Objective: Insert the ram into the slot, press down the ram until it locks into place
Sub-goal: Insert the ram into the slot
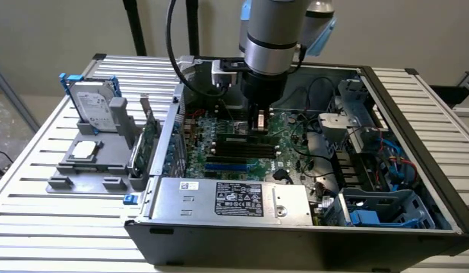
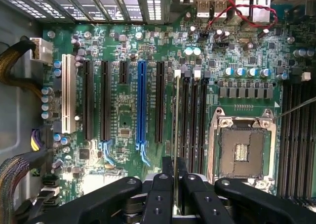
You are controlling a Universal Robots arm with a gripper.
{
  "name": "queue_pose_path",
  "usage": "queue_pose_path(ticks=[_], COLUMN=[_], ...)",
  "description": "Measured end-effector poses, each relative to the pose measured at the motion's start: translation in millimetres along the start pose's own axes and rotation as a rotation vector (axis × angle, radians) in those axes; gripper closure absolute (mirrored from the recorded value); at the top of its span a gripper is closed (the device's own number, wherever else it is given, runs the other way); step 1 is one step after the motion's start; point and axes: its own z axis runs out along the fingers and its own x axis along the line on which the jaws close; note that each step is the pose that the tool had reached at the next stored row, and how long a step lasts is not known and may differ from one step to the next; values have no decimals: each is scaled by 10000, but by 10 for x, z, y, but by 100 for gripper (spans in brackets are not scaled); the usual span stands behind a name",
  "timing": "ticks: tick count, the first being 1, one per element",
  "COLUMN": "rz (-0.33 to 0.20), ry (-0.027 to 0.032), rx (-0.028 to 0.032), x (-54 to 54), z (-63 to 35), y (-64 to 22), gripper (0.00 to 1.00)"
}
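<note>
My gripper (image 2: 175, 184) is shut on the ram (image 2: 176, 125), seen edge-on in the wrist view as a thin pale line running away from the fingers (image 2: 160, 199). The ram lies along the outermost of several parallel black memory slots (image 2: 190, 120), the one nearest the long black expansion sockets. Whether its lower edge sits in that slot I cannot tell. In the exterior view the gripper (image 1: 258, 128) hangs straight down into the open computer case, just over the black slots (image 1: 238, 149) on the green motherboard (image 1: 219, 128).
A blue socket (image 2: 141, 105) and a square silver processor socket (image 2: 242, 150) flank the slots. The power supply (image 1: 234, 199) fills the case's near side, with cables and a drive cage (image 1: 371, 142) at the exterior view's right. A grey fixture (image 1: 90, 159) holds a hard drive (image 1: 94, 108) and an expansion card (image 1: 147, 142).
</note>
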Motion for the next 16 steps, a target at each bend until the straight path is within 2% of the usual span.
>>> queue_pose_path(ticks=[2, 5, 7, 11, 16], rz=[-46, -117, -158, -194, -208], ry=[3, 5, 5, 7, 6], rx=[36, 134, 172, 189, 179], x=[-2, -8, -12, -19, -37], z=[36, 88, 124, 193, 212], y=[14, 21, 19, 18, 13], gripper=[86, 86, 86, 86, 86])
